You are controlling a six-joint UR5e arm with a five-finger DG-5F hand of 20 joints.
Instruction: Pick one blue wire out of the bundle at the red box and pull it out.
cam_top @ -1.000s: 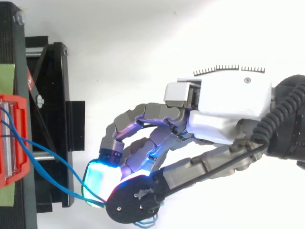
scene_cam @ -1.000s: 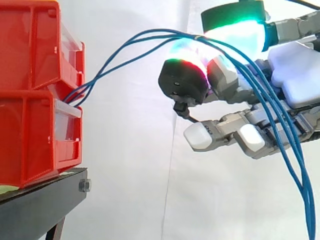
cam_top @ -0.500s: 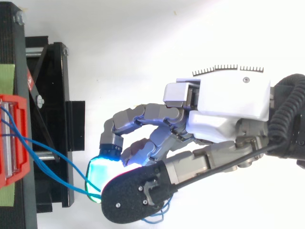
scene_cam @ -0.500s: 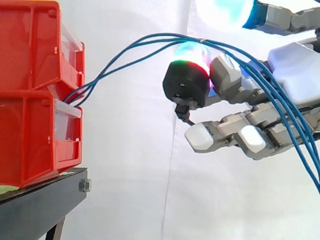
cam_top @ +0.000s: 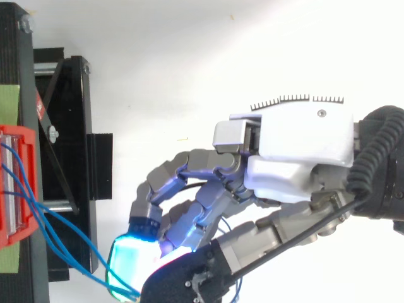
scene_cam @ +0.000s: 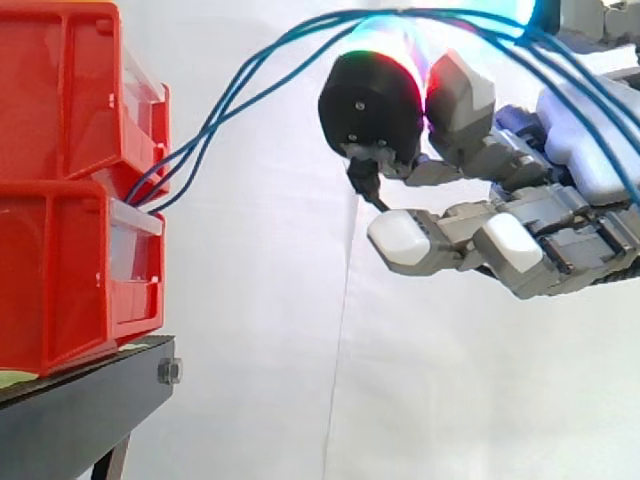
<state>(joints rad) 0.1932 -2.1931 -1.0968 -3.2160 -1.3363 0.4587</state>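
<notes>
Several blue wires (scene_cam: pixel 192 153) come out between two stacked red bins (scene_cam: pixel 70 190) at the left of the side view. They arc up to the top edge, run over my hand (scene_cam: pixel 590 140) and drop off to the right. My hand is level with the upper bin and well to its right, fingers curled. From above, the wires run from the red bin (cam_top: pixel 19 136) to the gap between a cyan glowing fingertip (cam_top: pixel 129 268) and the black-backed thumb (cam_top: pixel 183 284), which pinch them. I cannot tell whether the pinch holds one wire or the bundle.
The bins rest on a black stand (scene_cam: pixel 80 400) whose frame juts toward my hand in the top view (cam_top: pixel 69 126). A white curtain hangs behind everything. Open space lies between the bins and my hand.
My hand and the wires look higher from the side, so the wires' arc now reaches the side view's top edge. In the top view my hand has slid toward the bottom edge.
</notes>
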